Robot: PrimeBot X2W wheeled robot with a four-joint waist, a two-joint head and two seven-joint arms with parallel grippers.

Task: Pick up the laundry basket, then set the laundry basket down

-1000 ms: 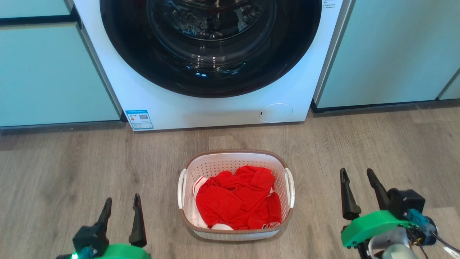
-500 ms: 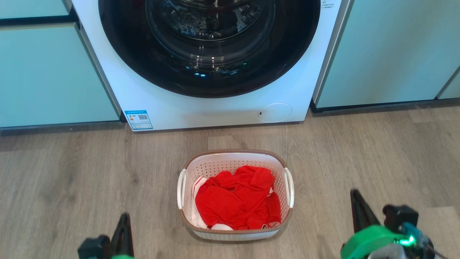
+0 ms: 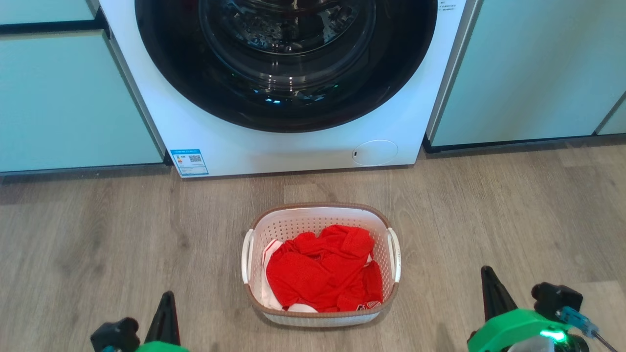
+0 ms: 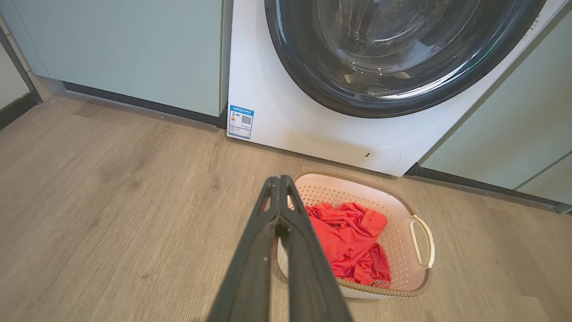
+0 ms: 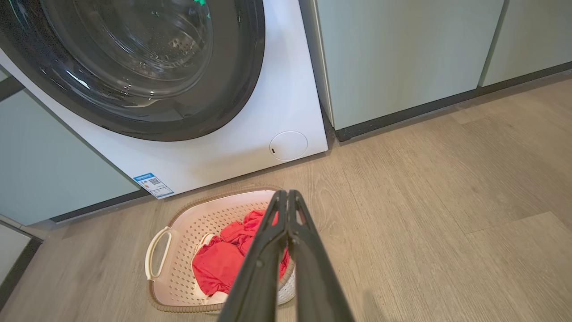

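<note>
The laundry basket (image 3: 320, 217) stands on the wood floor before the washer, white and perforated with a brown rim and white side handles; red clothes (image 3: 323, 271) lie inside. It also appears in the left wrist view, the laundry basket (image 4: 402, 223), and in the right wrist view, the laundry basket (image 5: 187, 223). My left gripper (image 3: 167, 300) is low at the basket's left, apart from it, shut with nothing held; its fingers (image 4: 279, 197) press together. My right gripper (image 3: 486, 276) is at the basket's right, also apart, shut and empty, fingers (image 5: 286, 201) touching.
A white front-loading washer (image 3: 293, 146) with a dark round door stands just behind the basket. Pale green cabinets (image 3: 63, 102) flank it on both sides. Wood floor (image 3: 98, 234) stretches left and right of the basket.
Both grippers went from open to shut and sank lower in the head view. The basket has not moved.
</note>
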